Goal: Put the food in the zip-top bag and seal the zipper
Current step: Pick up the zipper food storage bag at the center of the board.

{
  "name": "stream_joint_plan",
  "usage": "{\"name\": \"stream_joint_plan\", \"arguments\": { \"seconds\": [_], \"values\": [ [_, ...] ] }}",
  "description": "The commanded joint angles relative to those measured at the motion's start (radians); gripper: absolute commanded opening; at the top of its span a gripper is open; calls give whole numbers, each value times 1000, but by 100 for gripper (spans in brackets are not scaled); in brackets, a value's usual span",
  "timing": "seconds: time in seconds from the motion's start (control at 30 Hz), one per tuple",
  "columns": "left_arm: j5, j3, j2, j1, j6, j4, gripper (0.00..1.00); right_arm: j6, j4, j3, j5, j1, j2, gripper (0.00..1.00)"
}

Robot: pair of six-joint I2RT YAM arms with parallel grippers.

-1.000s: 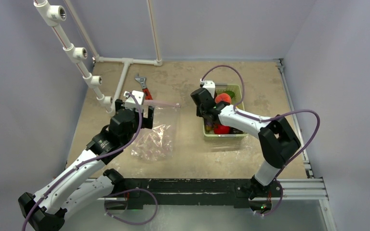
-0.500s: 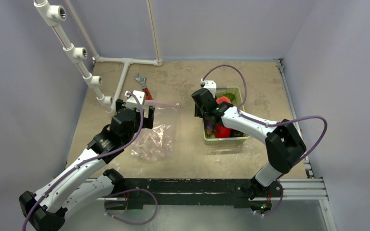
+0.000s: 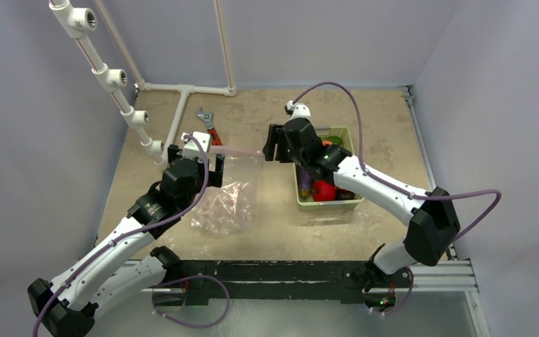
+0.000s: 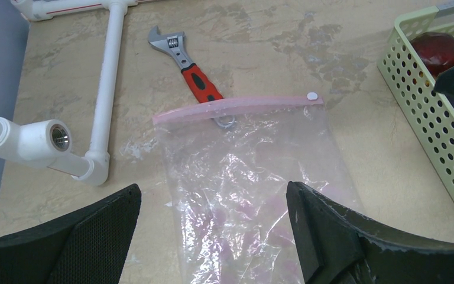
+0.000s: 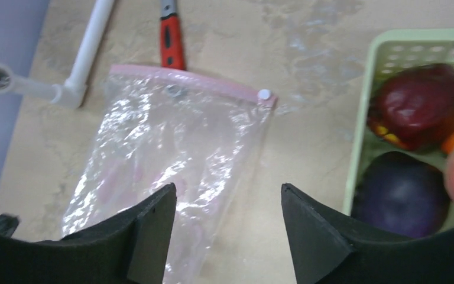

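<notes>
The clear zip-top bag [image 3: 228, 193] lies flat on the table, its pink zipper [image 3: 238, 151] along the far edge. My left gripper [image 3: 198, 163] hovers open over the bag [image 4: 254, 195], nothing between its fingers. My right gripper [image 3: 274, 146] hangs open and empty between the bag's right edge [image 5: 165, 154] and the basket. The food sits in the pale green basket [image 3: 354, 203]: a red tomato [image 3: 324, 189], a dark red piece [image 5: 420, 105] and a purple one [image 5: 401, 201]. The zipper [image 4: 236, 107] shows a small white slider at its right end.
A red-handled wrench [image 3: 209, 126] lies just beyond the bag's mouth. White pipes [image 3: 175, 123] run along the back left. The basket wall [image 4: 425, 112] stands right of the bag. Grey walls close in the table on three sides.
My right gripper has come up from beside the basket, swung left toward the bag's mouth and opened, with nothing in it. The left arm and the bag have stayed put.
</notes>
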Motion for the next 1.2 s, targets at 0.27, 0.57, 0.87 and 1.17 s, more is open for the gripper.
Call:
{"name": "stream_joint_plan", "arguments": {
  "seconds": [0.27, 0.57, 0.87, 1.17],
  "values": [
    [-19, 31, -4, -4, -19, 5, 91, 111, 205, -70, -193, 39, 66, 89],
    [-16, 32, -8, -4, -18, 7, 91, 227, 330, -148, -249, 40, 120, 99],
    [-15, 32, -12, -4, -16, 7, 91, 326, 449, -193, -333, 40, 217, 99],
    [-15, 31, -17, -4, -16, 7, 91, 417, 520, -224, -363, 40, 285, 99]
  ]
}}
